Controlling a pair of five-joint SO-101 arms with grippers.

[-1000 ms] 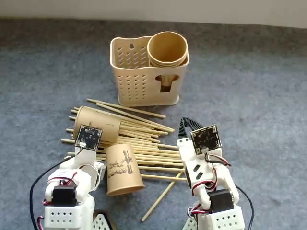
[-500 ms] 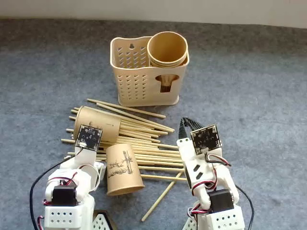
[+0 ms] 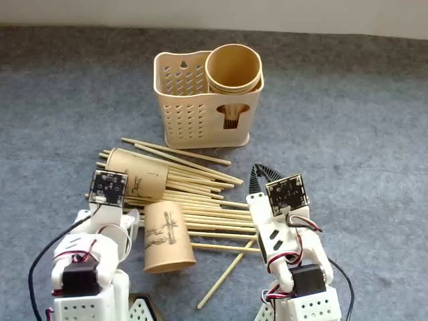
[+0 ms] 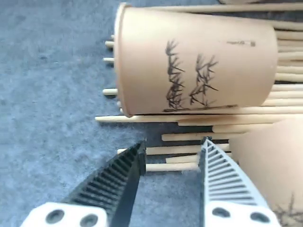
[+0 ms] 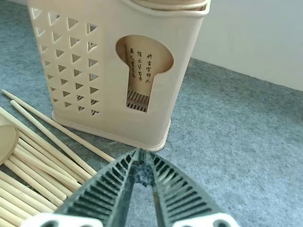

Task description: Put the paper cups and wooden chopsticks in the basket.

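A beige perforated basket (image 3: 194, 114) stands at the back with stacked paper cups (image 3: 233, 67) in its right side. One paper cup (image 3: 137, 175) lies on its side on a pile of wooden chopsticks (image 3: 207, 204); a second cup (image 3: 167, 235) lies nearer the arms. My left gripper (image 4: 173, 147) is open just short of the lying cup (image 4: 194, 66), over several chopstick ends (image 4: 175, 165), with the second cup (image 4: 270, 165) beside one finger. My right gripper (image 5: 142, 165) is shut and empty, pointing at the basket (image 5: 94, 71) above the carpet.
Everything rests on grey carpet (image 3: 348, 147), with open floor right of the basket and the right arm. One loose chopstick (image 3: 224, 277) lies diagonally between the two arm bases. A pale wall runs along the far edge.
The left arm has swung to the left and a little away from the second cup. That cup has turned slightly on the carpet. The right arm has kept still.
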